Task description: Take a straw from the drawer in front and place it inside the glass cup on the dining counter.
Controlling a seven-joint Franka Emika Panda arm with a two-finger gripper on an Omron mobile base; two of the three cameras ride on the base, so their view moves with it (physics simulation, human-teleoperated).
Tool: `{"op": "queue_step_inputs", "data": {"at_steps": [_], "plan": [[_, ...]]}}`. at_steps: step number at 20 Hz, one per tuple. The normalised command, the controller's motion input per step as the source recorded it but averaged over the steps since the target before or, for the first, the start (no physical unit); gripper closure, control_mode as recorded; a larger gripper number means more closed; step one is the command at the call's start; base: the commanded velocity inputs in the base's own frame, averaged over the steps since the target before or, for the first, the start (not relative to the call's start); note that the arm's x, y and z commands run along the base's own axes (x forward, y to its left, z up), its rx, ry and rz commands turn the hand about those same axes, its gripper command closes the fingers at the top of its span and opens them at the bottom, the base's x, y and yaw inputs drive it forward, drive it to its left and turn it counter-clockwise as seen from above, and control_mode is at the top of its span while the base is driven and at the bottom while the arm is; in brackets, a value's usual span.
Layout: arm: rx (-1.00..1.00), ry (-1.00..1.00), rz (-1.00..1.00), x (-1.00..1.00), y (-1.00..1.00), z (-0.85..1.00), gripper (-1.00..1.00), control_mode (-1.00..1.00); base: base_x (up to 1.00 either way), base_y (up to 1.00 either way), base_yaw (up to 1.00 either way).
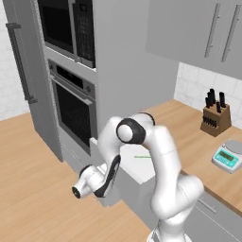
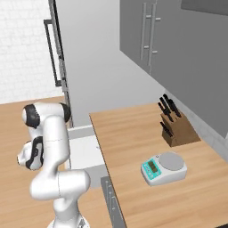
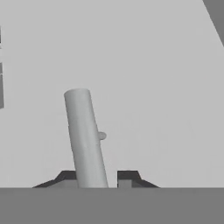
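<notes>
drawer open — straw inside, pincer at handle

The light wooden worktop had a smooth matt grain. The pulled-out light-grey box drawer looked matt, like painted board. Its slim grey bar handle, between the gripper's dark matt plastic tips, looked like dull brushed metal.

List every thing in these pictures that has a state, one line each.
drawer: pulled open.
straw: lying flat inside the drawer, not yet picked up.
drawer handle: between the gripper's fingertips.
gripper: around the drawer handle, whether it clamps cannot be told.
oven door: shut.
upper cabinet doors: shut.
knife block: upright, knives in their slots.
kitchen scale: nothing on its platform.
</notes>
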Motion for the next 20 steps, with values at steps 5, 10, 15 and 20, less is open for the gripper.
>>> {"op": "queue_step_inputs", "data": {"at_steps": [5, 10, 15, 20], "plan": [[0.15, 0.03, 0.0, -0.36, 0.97, 0.09, -1.0, -1.0, 0.0, 0.0, 0.0], [0.37, 0.15, 0.0, -0.19, 0.24, 0.44, -1.0, -1.0, 0.0, 0.0, 0.0], [0.65, 0.23, 0.04, -0.39, 0.0, 0.95, -1.0, -1.0, 0.0, 0.0, 0.0], [0.7, 0.18, 0.01, -0.56, -0.15, 1.0, -1.0, -1.0, 0.0, 0.0, 0.0]]}}
